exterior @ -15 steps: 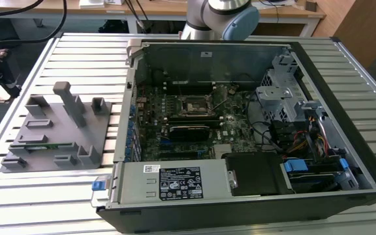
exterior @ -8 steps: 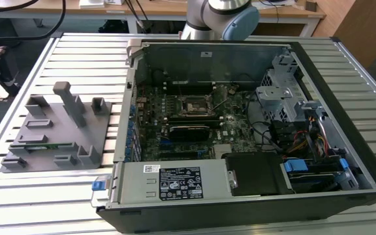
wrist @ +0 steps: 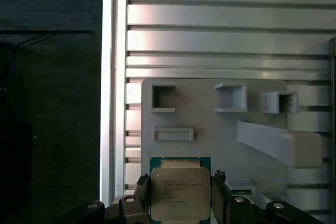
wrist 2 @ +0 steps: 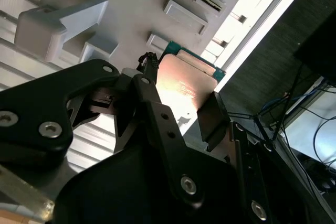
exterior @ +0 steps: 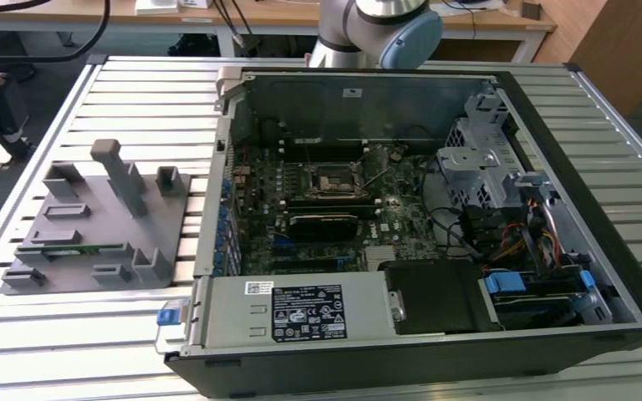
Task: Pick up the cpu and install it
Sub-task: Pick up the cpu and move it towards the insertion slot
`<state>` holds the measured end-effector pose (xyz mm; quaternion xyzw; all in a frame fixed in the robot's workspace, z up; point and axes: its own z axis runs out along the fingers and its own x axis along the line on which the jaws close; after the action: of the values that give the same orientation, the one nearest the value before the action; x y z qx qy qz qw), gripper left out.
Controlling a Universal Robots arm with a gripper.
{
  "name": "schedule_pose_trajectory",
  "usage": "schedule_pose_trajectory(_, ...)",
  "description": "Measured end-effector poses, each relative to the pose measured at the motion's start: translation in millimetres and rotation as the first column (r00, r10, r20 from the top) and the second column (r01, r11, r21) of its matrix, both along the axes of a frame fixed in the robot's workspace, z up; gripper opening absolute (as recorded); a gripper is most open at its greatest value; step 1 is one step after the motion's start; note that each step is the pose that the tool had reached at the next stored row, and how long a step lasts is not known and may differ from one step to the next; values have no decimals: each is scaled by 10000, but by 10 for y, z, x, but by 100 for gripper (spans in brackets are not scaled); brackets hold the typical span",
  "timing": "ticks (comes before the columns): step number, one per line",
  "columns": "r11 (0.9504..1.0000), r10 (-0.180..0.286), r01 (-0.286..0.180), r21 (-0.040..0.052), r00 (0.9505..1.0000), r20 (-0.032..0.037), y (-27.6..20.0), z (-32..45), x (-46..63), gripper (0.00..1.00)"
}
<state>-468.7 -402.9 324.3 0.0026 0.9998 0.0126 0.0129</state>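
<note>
Currently, gripper clenched on the cpu, 2 fingers pinching opposite edges, chip flat over the grey tray near the slatted table's rim; likely light, stiff, slick-lidded, fragile underneath, so side edges seem the safest hold.

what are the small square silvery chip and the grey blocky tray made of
The small flat square cpu looks metal-topped: a pale silvery lid with soft sheen, on a green edge, probably circuit board. The grey blocky tray looks like matte plastic: uniform colour, no glare.
</note>
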Motion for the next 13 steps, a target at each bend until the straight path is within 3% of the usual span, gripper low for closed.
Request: schedule_pose_trajectory(13, 10000, 0, 0, 0, 10000, 2, 4, 125, 0, 55)
